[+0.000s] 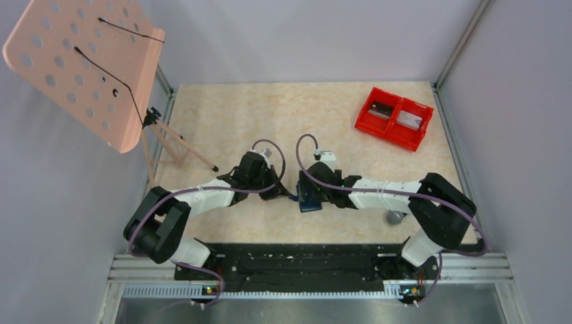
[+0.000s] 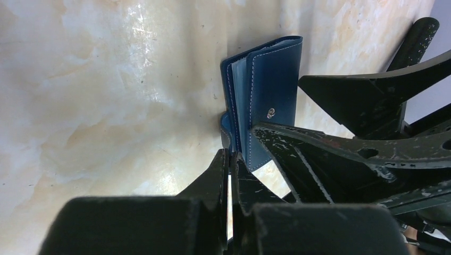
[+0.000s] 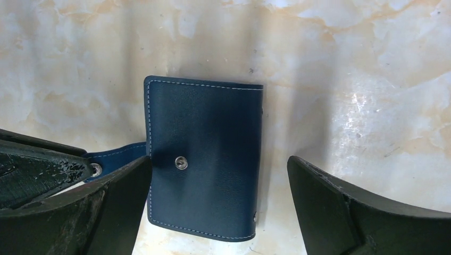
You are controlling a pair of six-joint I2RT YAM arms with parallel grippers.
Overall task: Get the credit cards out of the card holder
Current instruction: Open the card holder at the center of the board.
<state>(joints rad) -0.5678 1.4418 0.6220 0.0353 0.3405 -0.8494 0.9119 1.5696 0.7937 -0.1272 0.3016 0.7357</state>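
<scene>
The card holder [image 3: 205, 159] is a navy-blue wallet, folded closed on the table, with a metal snap stud on its upper face. Its strap [image 3: 114, 154] sticks out to the left. My left gripper [image 2: 230, 156] is shut on that strap. My right gripper [image 3: 218, 170] hangs open over the wallet, one finger [image 3: 117, 202] at its strap edge and the other well off its far edge. In the top view both grippers meet at the card holder [image 1: 310, 199] in the table's middle. The credit cards are hidden inside; only pale inner layers [image 2: 240, 79] show at its edge.
A red two-compartment bin [image 1: 394, 118] stands at the back right, with a flat grey piece in each half. A grey ball [image 1: 393, 217] lies by the right arm's elbow. A pink perforated stand [image 1: 88, 67] on thin legs rises at the far left.
</scene>
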